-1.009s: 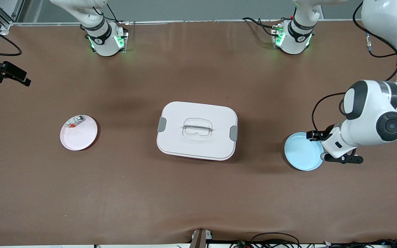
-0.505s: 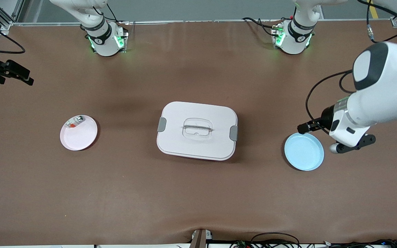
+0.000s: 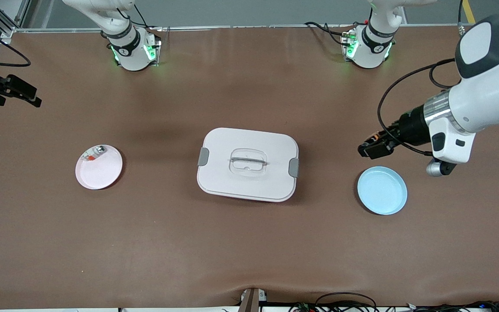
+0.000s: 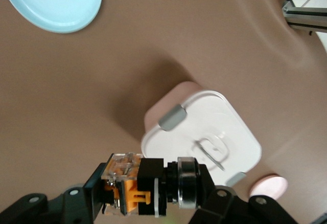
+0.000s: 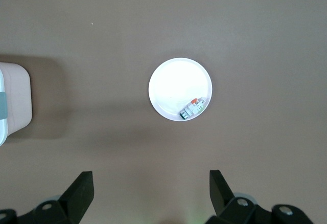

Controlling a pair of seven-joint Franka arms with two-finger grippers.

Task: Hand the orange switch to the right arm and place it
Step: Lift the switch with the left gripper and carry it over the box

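The orange switch (image 4: pixel 134 193), an orange body with a black block and a round cap, sits clamped between the fingers of my left gripper (image 4: pixel 148 189). From the front, that left gripper (image 3: pixel 371 148) hangs in the air over the bare mat next to the light blue plate (image 3: pixel 382 190), and the switch (image 3: pixel 373 140) shows only as a small speck at its tip. My right gripper (image 5: pixel 152 193) is open with nothing in it, high over the mat near the pink plate (image 5: pixel 180 89); from the front it shows as a black shape (image 3: pixel 22 92) at the table's right-arm end.
A white lidded box (image 3: pixel 247 164) with grey latches stands mid-table. The pink plate (image 3: pixel 99 167) holds a small silvery-clear piece with a red bit (image 3: pixel 94 153) at its rim. Nothing lies on the blue plate (image 4: pixel 53 1). Cables run along the table's front edge.
My left gripper has risen off the blue plate with the switch and swung toward the bases and the box. The blue plate now lies uncovered. The right gripper has barely shifted.
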